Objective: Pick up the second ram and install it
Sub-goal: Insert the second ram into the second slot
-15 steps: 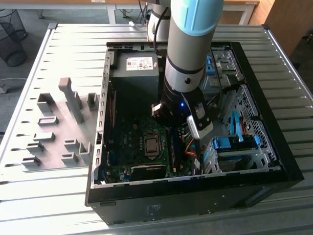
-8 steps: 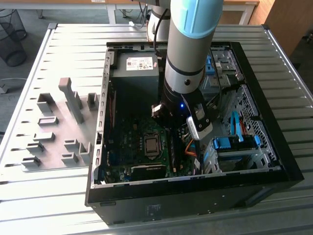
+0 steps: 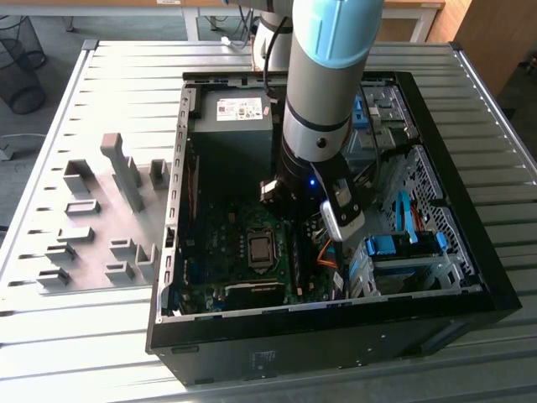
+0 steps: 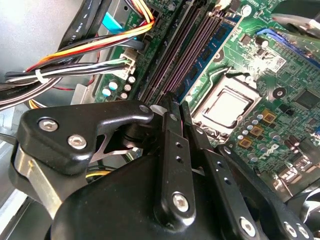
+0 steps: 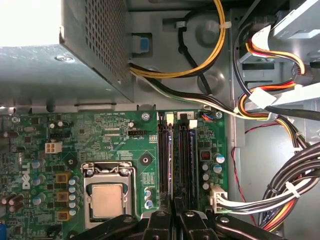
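One grey-and-pale-blue robot arm (image 3: pixel 323 92) comes down from the far side in the exterior view. It stands nearly upright with its wrist deep inside the open black computer case (image 3: pixel 319 336), over the right part of the green motherboard (image 3: pixel 218 243). To the left, the grey plastic holder blocks (image 3: pixel 126 180) stand well apart on the table.

In the second wrist view you look along the black two-finger gripper (image 4: pixel 177 107). Its fingers are drawn almost together, tips just above the dark memory slots. The second ram, a thin blue-green circuit-board stick with black chips (image 4: pixel 202 52), stands on edge in the slot nearest the silver processor socket (image 4: pixel 225 107) and runs straight into the narrow gap between the fingers. By my reading they pinch its upper edge; the contact itself is hidden.

In the first wrist view the second ram (image 5: pixel 171 165) lies in the slot row, and the gripper (image 5: pixel 175 210) sits at its near end.

Treat the stick as light, stiff and fragile. Hold it by its flat faces at the top edge, and keep off the chips and contacts.
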